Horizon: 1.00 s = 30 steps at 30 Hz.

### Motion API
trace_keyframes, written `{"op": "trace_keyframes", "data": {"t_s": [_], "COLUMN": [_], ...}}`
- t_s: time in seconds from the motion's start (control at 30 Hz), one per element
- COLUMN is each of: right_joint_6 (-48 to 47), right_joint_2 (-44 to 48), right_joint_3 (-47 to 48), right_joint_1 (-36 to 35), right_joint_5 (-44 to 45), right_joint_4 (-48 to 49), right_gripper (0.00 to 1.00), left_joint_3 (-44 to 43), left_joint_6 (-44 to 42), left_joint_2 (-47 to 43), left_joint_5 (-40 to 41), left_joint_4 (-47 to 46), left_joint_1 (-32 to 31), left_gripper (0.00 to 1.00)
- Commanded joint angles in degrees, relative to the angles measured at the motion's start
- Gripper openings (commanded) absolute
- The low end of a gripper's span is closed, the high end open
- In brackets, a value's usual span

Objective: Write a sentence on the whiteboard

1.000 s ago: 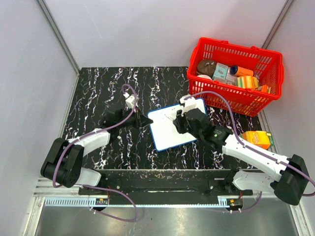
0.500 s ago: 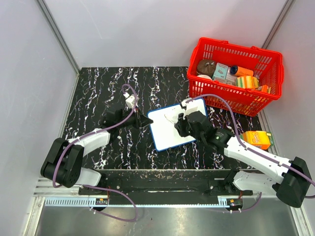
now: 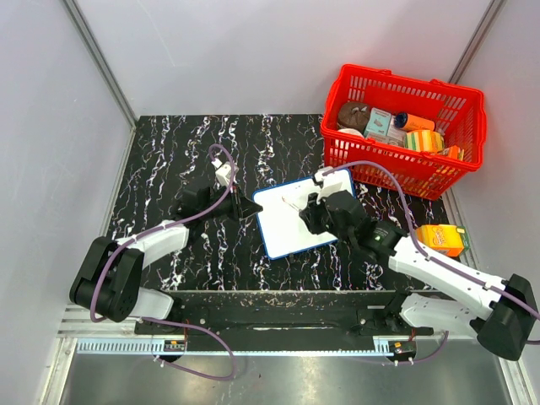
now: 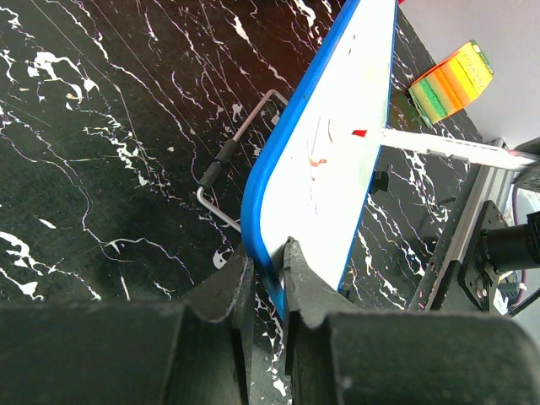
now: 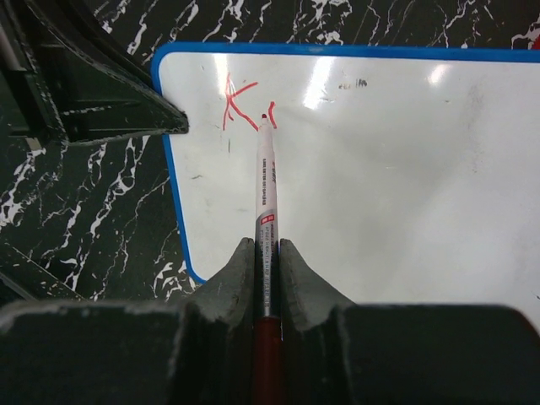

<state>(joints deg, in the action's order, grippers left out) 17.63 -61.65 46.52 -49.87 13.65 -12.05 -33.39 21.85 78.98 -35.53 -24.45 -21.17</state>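
Note:
The whiteboard (image 3: pixel 295 219) is held tilted above the table, white with a thin blue frame (image 4: pixel 283 169). My left gripper (image 3: pixel 253 208) is shut on its left edge, jaws pinching the blue frame (image 4: pixel 268 270). My right gripper (image 3: pixel 310 211) is shut on a red marker (image 5: pixel 266 194), its tip touching the whiteboard (image 5: pixel 380 169) near the top left corner. The sentence (image 5: pixel 240 103) so stands as a red "K" and a short stroke beside the tip; the same red marks (image 4: pixel 319 156) show faintly in the left wrist view, with the marker (image 4: pixel 430 145) above them.
A red basket (image 3: pixel 405 126) with several packaged goods stands at the back right, close behind the board. An orange carton (image 3: pixel 440 238) lies at the right table edge beside my right arm. A wire stand (image 4: pixel 232 169) juts from under the board's left side.
The right gripper has shifted slightly right and toward the near edge with the marker. The left gripper and the board have not moved.

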Motion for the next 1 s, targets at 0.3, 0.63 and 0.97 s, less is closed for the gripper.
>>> {"op": "trace_keyframes", "data": {"t_s": [0.3, 0.63, 0.97], "right_joint_6": [-0.05, -0.31, -0.05], "right_joint_2": [-1.45, -1.99, -2.25], "right_joint_3": [5.24, 5.60, 4.72], "right_joint_1": [0.03, 0.12, 0.12], "right_joint_5": [0.94, 3.05, 3.67], "right_joint_4": [4.76, 3.62, 3.00], "right_gripper": [0.00, 0.00, 0.00], "left_joint_3": [-1.24, -1.24, -1.33], "left_joint_6": [-8.75, -8.84, -9.01], "left_joint_2": [0.91, 1.00, 1.00], "left_joint_5": [7.93, 8.02, 8.19], "left_joint_4": [-0.07, 0.01, 0.19], "left_joint_1": [0.07, -0.01, -0.19], "left_gripper": [0.00, 0.00, 0.00]}}
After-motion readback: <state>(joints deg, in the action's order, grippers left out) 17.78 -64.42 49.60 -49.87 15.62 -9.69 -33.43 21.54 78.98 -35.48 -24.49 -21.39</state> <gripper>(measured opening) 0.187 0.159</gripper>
